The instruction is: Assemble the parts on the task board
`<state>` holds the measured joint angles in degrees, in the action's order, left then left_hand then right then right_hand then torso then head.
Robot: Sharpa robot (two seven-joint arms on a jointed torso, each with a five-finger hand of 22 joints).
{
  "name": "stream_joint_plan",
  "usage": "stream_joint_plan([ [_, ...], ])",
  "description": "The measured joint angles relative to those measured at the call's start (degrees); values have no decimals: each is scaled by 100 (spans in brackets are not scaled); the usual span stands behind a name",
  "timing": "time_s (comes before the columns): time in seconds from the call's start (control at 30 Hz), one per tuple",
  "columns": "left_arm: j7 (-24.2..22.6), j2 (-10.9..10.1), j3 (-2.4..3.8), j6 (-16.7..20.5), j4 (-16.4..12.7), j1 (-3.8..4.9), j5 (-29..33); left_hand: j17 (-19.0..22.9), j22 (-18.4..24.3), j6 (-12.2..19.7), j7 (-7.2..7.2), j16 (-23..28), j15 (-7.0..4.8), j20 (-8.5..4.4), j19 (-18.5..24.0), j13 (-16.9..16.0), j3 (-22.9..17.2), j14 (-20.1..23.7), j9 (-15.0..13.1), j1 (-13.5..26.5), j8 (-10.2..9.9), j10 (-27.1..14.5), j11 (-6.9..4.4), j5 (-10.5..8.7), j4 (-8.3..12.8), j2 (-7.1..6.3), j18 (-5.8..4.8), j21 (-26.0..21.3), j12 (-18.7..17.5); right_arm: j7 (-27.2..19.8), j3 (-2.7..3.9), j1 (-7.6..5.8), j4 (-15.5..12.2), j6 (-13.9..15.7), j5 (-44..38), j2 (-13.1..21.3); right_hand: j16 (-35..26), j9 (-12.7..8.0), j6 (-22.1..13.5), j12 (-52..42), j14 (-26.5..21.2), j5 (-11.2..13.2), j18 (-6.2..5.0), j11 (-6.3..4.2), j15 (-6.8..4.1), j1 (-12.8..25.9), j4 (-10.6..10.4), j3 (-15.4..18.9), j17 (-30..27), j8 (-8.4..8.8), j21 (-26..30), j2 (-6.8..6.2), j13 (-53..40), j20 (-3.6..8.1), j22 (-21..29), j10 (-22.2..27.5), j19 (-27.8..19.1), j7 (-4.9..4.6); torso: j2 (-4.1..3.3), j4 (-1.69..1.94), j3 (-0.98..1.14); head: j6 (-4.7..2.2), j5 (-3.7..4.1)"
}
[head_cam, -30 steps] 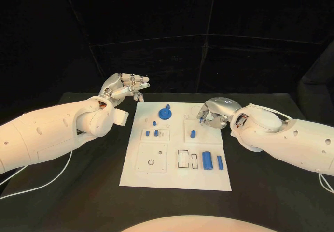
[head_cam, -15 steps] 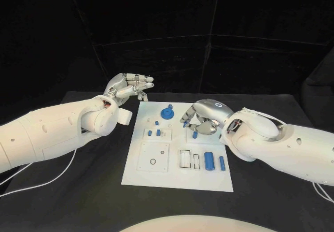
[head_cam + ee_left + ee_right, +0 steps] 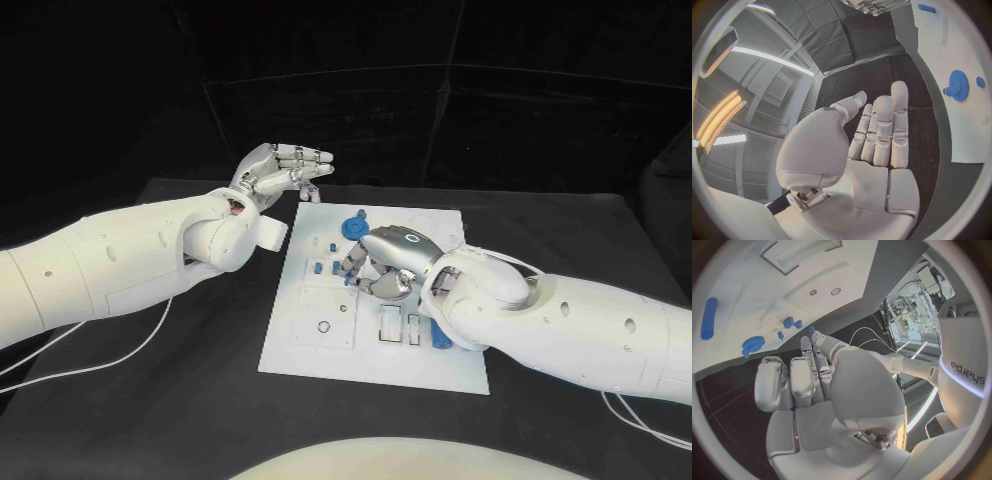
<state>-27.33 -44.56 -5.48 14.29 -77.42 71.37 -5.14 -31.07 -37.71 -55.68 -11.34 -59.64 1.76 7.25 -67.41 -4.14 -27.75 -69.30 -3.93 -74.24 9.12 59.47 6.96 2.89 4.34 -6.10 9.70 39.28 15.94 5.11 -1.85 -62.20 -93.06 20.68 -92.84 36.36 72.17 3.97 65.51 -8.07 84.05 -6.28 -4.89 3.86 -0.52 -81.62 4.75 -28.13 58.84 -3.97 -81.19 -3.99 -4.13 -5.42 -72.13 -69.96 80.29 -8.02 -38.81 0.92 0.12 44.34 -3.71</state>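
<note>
The white task board lies in the middle of the black table. A blue gear stands near its far edge, with small blue pegs in the left block. A blue cylinder lies on the near right, partly behind my right arm. My right hand hovers over the board's middle with curled fingers, pinching a small blue peg at its fingertips. My left hand is raised beyond the board's far left corner and holds nothing.
White cables trail over the table at the left and at the near right. My right forearm covers the board's right edge. A square recessed plate sits on the board's near left.
My right hand has moved from the board's right edge leftward to its middle, fingers still curled. The left hand has stayed raised in about the same place.
</note>
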Motion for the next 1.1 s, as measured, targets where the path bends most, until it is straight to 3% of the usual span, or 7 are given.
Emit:
stream_joint_plan([
  [0.17, 1, 17, -2, -4, 7, 0, 1, 6, 0, 0, 0, 0, 0, 0, 0, 0, 0, 0, 0, 0, 0, 0, 0, 0, 0, 0, 0, 0, 0, -11, -5, 171, 215, -100, -163, -190, 0, 0, 0, 11, 0, 0, 0, 0, 0, 29, 14, -31, -1, 0, 0, -29, -3, 0, 7, 0, 0, 0, -1, 0, 5, 36, -49],
  [0.37, 1, 39, -2, -7, 11, -1, 1, 6, 0, 0, 0, 0, 0, 0, 0, 0, 0, 0, 0, 0, 0, 0, 0, 0, 0, 0, 0, 0, 0, 1, -5, 285, 338, -226, -329, -288, 0, -2, -2, 11, 0, 1, 0, 1, 0, 52, 24, -55, -6, 0, 0, -7, -3, 0, 7, 1, 0, 1, -3, 1, 9, 83, -99],
  [1.1, 13, 52, -4, -16, 44, -2, 3, 25, 6, 0, 0, 0, 0, 0, 0, 0, 31, 0, -1, 0, 22, -20, 21, 0, 0, 0, 0, -23, 0, 8, -4, 340, 389, -565, -578, -369, 0, -8, -5, 11, 0, 8, 0, 4, 0, 75, 26, -54, -5, 1, 0, -31, -2, 0, 7, 4, 0, 4, 1, -7, 9, 174, -181],
])
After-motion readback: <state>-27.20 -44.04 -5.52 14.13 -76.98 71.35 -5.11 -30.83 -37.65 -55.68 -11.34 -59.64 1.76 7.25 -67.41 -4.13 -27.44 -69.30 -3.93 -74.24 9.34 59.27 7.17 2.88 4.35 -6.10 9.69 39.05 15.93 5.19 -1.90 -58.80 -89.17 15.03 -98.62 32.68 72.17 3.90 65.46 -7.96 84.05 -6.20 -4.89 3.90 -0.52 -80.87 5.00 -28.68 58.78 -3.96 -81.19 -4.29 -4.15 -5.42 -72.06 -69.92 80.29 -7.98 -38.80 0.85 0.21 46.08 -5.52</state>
